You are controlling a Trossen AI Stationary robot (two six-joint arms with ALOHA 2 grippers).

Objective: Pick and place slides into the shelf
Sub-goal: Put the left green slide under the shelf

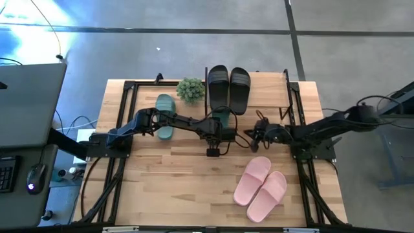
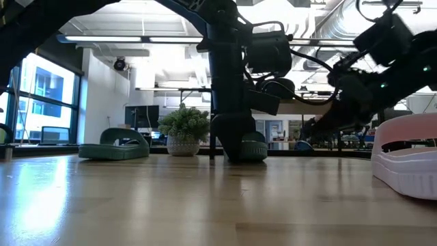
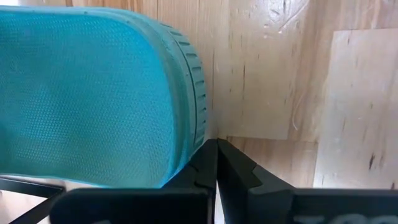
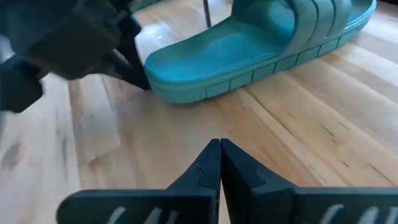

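One teal-green slide [image 1: 222,119] lies sole-down on the table in front of the shelf [image 1: 288,97], and its heel end faces the near edge. My left gripper [image 3: 216,147] is shut and stands at that heel, pointing down. The other teal slide [image 1: 165,116] lies flat to the left. The black pair [image 1: 228,87] sits side by side within the shelf frame. Near the right front, the pale pink pair [image 1: 261,188] rests on the table. My right gripper [image 4: 219,144] is shut and hovers just right of the middle teal slide [image 4: 249,50], touching nothing. My left gripper has its shut fingertips [image 3: 208,158] against the ribbed rim of the teal slide's heel end [image 3: 198,127]. It comes from above, on the slide's near side. The slide lies flat on the table, with its sole on the wood.
A small green potted plant [image 1: 191,89] stands between the left teal slide and the black pair. The shelf's thin black posts [image 1: 132,87] rise at the left and right. Bare wood lies between the two grippers and the pink pair.
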